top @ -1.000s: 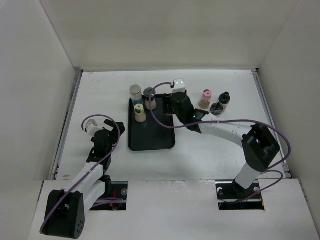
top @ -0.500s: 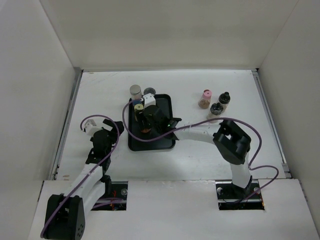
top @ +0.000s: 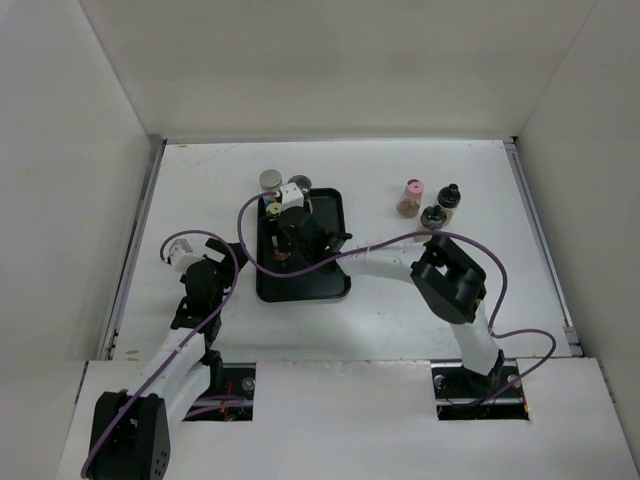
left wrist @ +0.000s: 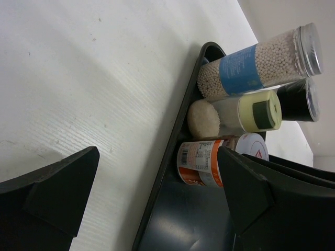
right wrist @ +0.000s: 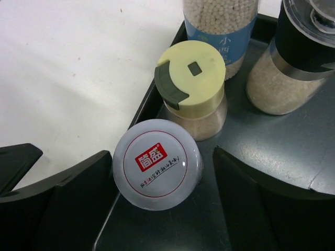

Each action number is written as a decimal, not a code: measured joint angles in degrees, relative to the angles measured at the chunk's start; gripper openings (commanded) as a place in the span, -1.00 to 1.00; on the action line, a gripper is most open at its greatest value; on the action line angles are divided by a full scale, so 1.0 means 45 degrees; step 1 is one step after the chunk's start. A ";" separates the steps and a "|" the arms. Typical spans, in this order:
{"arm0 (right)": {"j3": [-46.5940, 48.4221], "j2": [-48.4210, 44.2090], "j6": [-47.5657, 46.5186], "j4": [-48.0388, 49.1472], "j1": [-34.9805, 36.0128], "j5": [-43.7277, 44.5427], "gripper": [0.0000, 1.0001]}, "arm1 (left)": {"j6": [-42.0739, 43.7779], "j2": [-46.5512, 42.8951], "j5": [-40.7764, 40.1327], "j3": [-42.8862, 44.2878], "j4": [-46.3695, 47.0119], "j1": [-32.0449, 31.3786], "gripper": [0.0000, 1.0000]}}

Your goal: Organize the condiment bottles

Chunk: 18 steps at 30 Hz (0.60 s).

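— What could be read on the jars?

— The white-lid jar (right wrist: 157, 163) had a red patch on its lid with two white Chinese characters. Under it ran a line of small script I couldn't make out, all inside a thin red ring. Its side carried an orange-and-white label with a barcode. The blue-label jar (right wrist: 220, 23) showed "小" above more characters that were cut off.

— How did they look?

— Small and clear, with pale contents. The blue-label jar held white beads under a silver lid. The yellow-lid jar (right wrist: 191, 73) had a grey-green flip tab. The dark-band jar (right wrist: 296, 49) held fine pale grains.

— Where were they?

— Those four stood upright, close together, in the far left corner of the tray (top: 310, 285). The pink-lid jar (top: 411, 192), black-top jar (top: 449, 198) and grey-lid jar (top: 432, 217) stood on the table (top: 480, 180), well to its right.

— And the grippers?

— The right gripper (top: 284, 248) hung over the white-lid jar, jaws wide on either side, with a gap showing on one side. The left gripper (left wrist: 158, 157) was spread wide with nothing in it, left of the tray and not touching it.
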 measured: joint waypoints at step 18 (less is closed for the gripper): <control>-0.3934 -0.5858 -0.0185 0.0301 -0.3575 0.0670 -0.17 | 0.0000 0.0321 0.0000 0.0000 0.0005 -0.0015 1.00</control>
